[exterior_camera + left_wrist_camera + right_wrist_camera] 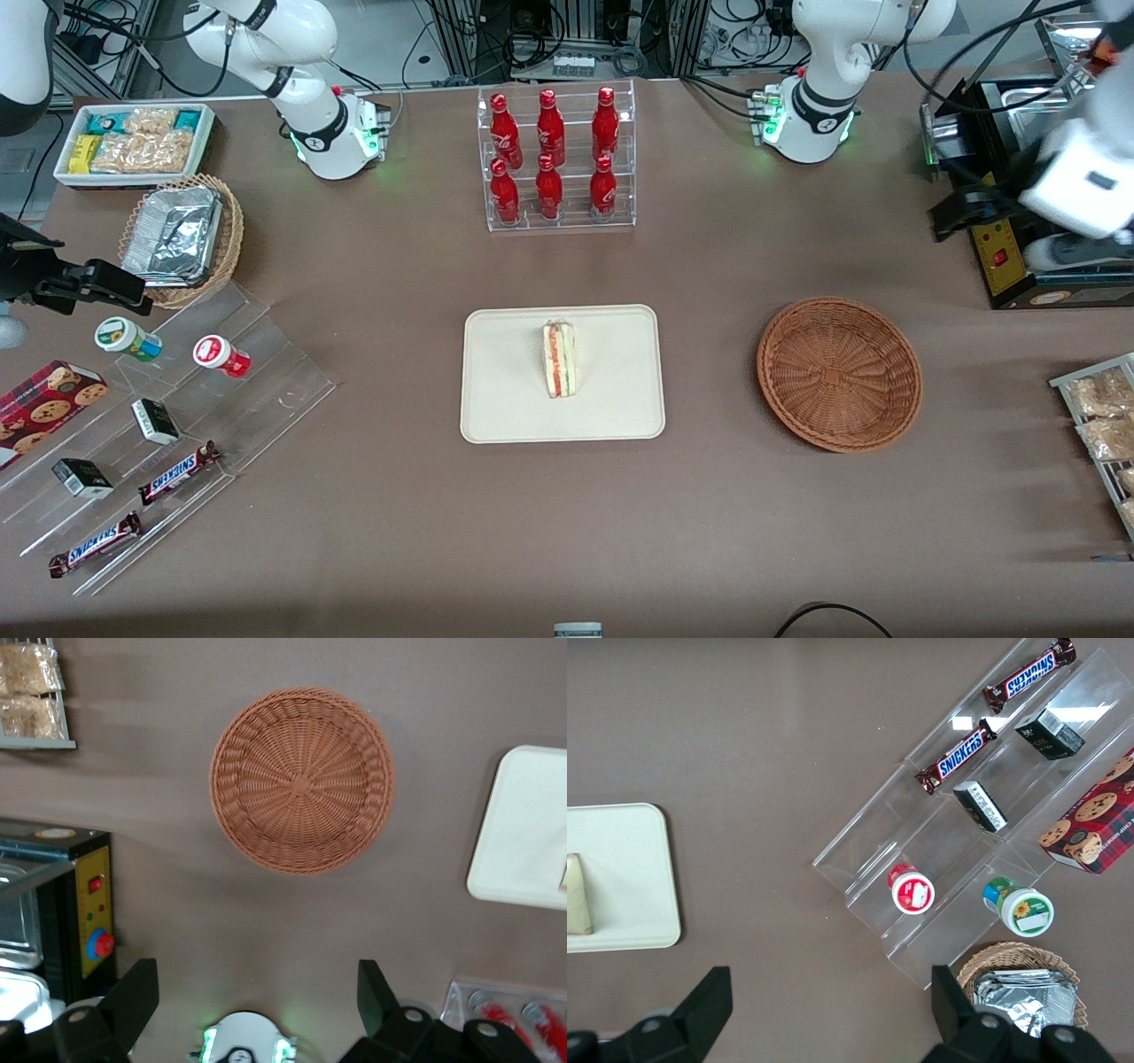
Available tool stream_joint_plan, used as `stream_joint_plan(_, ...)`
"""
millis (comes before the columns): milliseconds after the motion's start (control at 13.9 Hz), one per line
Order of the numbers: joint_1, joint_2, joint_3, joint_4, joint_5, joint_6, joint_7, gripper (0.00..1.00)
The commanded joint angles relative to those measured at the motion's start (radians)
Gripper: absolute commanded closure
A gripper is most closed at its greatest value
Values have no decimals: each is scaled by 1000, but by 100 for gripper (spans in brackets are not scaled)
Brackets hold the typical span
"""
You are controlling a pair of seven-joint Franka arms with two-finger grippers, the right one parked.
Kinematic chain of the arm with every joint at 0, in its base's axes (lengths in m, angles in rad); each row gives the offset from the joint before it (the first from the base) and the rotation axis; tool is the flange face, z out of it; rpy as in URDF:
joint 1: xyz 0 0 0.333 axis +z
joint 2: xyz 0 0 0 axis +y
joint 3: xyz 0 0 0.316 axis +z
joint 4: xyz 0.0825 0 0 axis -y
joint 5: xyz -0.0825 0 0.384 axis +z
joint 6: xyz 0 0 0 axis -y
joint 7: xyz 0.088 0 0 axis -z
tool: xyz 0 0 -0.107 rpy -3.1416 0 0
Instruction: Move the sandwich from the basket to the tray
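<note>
Well up above the surface [381, 292] at the working arm's end, the tool [257, 997] hangs with its two fingers spread wide and nothing between them, clear of everything below. From its wrist camera the basket [302, 780] lies directly beneath, with only bare weave inside.

On the tray [505, 390], close to its middle, the sandwich [559, 358] stands on one bread face or edge with its cut side up, so the red and green filling stripes show from above. Its long axis runs from the side nearer the front camera toward the bottle rack [556, 159]; the nearer end looks slightly broader. Which end is the wedge's tip I cannot tell for sure.

It looks light and soft, and a hard squeeze would likely crush the bread or push filling out. A gentle hold across the two flat bread faces, midway along its length, seems best. Judged by position, the placing is not yet done.
</note>
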Motion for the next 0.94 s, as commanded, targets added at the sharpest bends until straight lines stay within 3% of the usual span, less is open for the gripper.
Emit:
stream_joint_plan(0,65,-40,-13,-42,-26,-3,93,1)
stream_joint_plan(288,84,-71,-12,-70,-26,-1,201,1)
stream_joint_plan(864,73,-41,-15,-53,-18,6,180,1)
